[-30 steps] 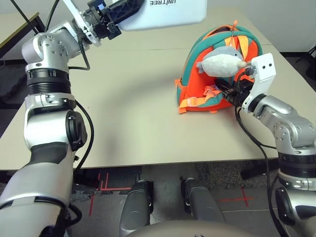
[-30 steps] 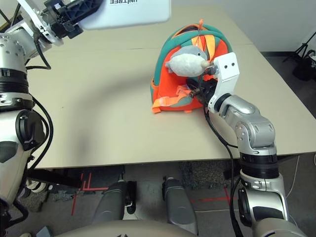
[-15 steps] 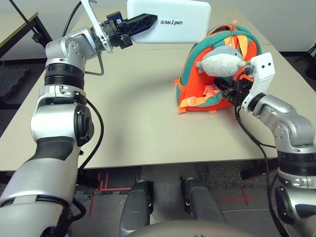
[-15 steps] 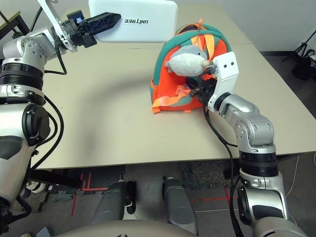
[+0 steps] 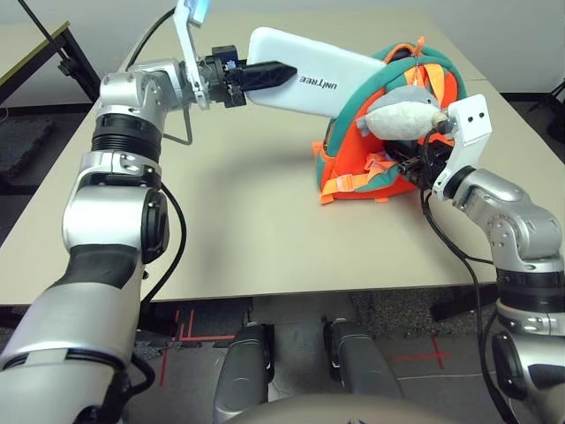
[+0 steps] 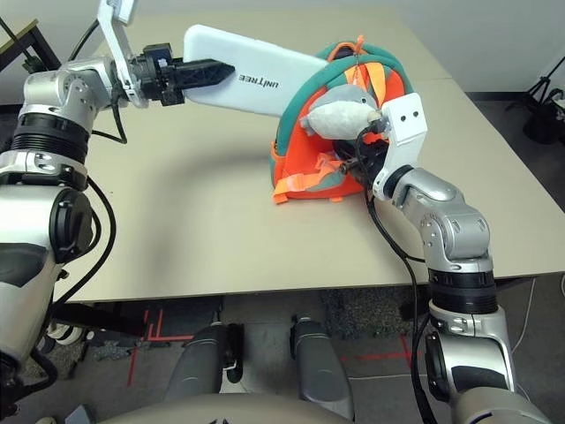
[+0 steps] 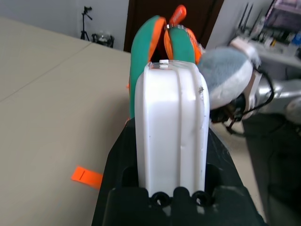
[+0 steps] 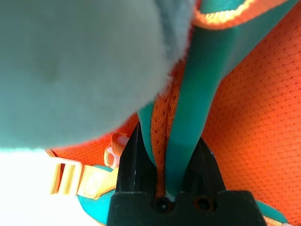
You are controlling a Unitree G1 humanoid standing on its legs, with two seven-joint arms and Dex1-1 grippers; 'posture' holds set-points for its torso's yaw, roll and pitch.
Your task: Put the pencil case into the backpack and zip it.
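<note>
The white pencil case (image 5: 322, 82) is in the air, tilted down to the right, with my left gripper (image 5: 275, 72) shut on its near end. In the left wrist view its black fingers (image 7: 121, 155) clamp both long sides of the pencil case (image 7: 171, 127). Its far end touches the teal rim at the top of the orange backpack (image 5: 341, 166), which stands upright at the right of the table. A grey plush fish (image 5: 402, 115) hangs on the backpack's front. My right gripper (image 5: 408, 164) is low on the backpack's right side, shut on a teal strip (image 8: 188, 113) of its trim.
The beige table (image 5: 238, 221) has open surface to the left of and in front of the backpack. Orange straps and buckles (image 5: 353, 183) lie at the backpack's base. The table's front edge runs just ahead of my body, and a dark table corner (image 5: 35, 62) shows at far left.
My left arm has come down and rightward, tipping the pencil case so its far end now meets the backpack's top. The right gripper has held still on the backpack.
</note>
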